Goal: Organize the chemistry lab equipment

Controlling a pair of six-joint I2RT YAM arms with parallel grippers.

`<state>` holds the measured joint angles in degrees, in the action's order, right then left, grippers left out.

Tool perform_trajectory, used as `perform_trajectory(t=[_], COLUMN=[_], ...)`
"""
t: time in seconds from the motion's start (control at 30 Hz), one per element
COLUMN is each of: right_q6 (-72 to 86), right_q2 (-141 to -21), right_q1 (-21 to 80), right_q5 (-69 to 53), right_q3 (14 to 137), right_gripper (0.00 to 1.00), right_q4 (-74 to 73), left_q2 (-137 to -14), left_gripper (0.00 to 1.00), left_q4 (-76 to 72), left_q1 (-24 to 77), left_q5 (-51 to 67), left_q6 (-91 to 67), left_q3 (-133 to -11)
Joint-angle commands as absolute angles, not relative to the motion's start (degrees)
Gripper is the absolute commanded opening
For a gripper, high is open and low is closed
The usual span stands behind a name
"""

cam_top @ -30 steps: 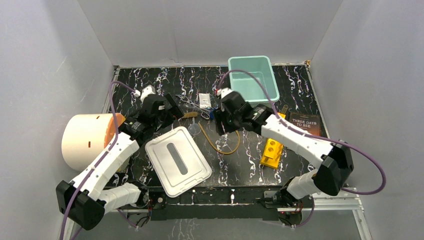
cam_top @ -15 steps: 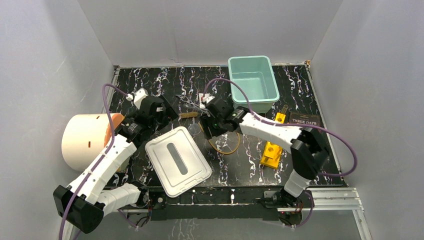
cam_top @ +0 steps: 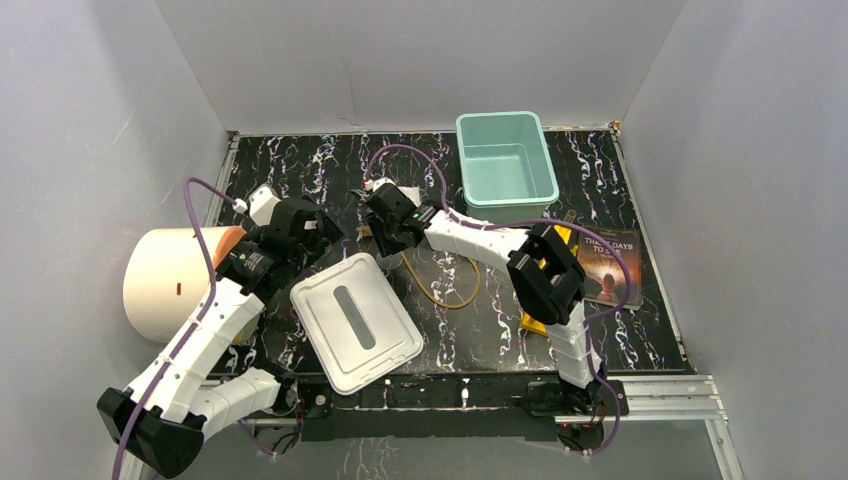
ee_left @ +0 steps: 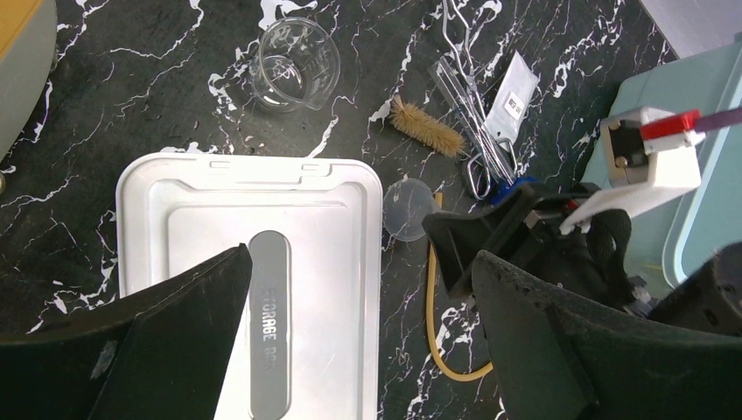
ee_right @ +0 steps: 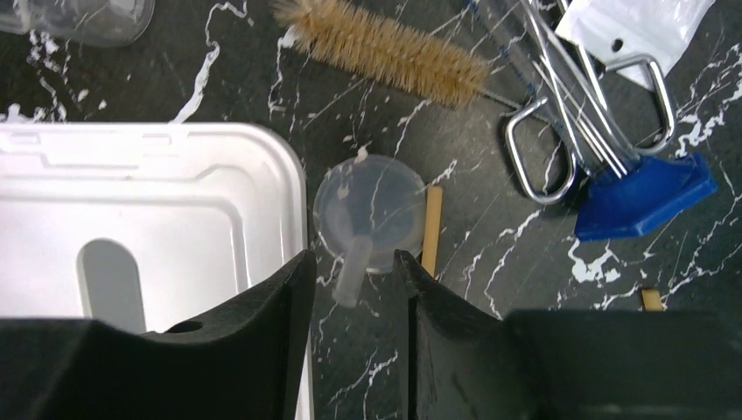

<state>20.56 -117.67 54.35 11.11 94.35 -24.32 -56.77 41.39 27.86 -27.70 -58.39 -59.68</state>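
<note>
When you look from the top, your right gripper is low in the middle of the surface. From the left wrist, the left fingers are wide apart and hold nothing. From the right wrist, the funnel lies mid-frame, just right of the white lid. The right fingers sit either side of its stem, not pinching yet. I think this is the pick-up: squeeze gently, then lift.

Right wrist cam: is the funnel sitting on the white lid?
No, the funnel lies on the dark table just off the edge of the white lid, not on it.
</note>
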Motion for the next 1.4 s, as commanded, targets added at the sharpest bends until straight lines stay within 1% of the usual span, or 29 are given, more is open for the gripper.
perform_trajectory(t=[0.0,0.13,0.27,0.33,0.5,0.63,0.73,0.9,1.07,1.2,1.3,1.37], right_q6=[19.1,18.3,19.5,19.4,16.5,16.4,18.3,22.9,26.3,27.6,25.7,22.4], right_q2=[-119.4,-120.8,-121.7,-120.7,-117.5,-114.3,-110.7,-104.1,-98.7,-97.1,-97.4,-98.5], right_q1=[54.2,54.3,54.3,54.3,54.0,51.9,48.0,38.4,26.5,18.9,15.6,15.3], right_q5=[15.7,15.9,16.7,17.0,17.1,12.8,5.0,-9.6,-19.2,-19.5,-14.6,-8.6], right_q3=[99.6,100.9,102.6,102.1,103.4,103.9,103.7,103.2,101.2,100.4,99.8,100.6], right_gripper=[0.44,0.33,0.21,0.16,0.01,0.0,0.0,0.0,0.0,0.0,0.0,0.0], right_q4=[-23.5,-22.0,-23.7,-23.1,-23.4,-26.5,-27.6,-27.8,-24.8,-24.2,-25.3,-27.4], left_q2=[-55.9,-56.0,-55.8,-55.6,-55.1,-54.7,-54.5,-54.4,-57.3,-62.4,-66.2,-68.5], left_gripper=[0.97,0.95,0.9,0.88,0.86,0.89,0.93,0.96,0.97,0.97,0.97,0.98], left_q4=[41.3,40.3,40.8,40.3,37.8,33.3,30.7,26.4,21.1,19.5,17.7,16.2], left_q1=[27.5,27.5,27.4,27.4,27.2,27.1,27.1,27.0,27.0,27.0,26.9,26.8], left_q5=[-28.2,-27.2,-26.5,-26.0,-23.7,-20.4,-17.5,-16.5,-16.5,-16.0,-16.1,-15.3], left_q6=[-58.5,-56.9,-56.6,-56.5,-54.9,-52.8,-51.7,-51.5,-49.4,-46.7,-44.8,-44.6], left_q3=[-58.9,-58.1,-57.3,-56.8,-55.7,-54.3,-53.9,-54.5,-56.4,-61.1,-63.1,-63.9])
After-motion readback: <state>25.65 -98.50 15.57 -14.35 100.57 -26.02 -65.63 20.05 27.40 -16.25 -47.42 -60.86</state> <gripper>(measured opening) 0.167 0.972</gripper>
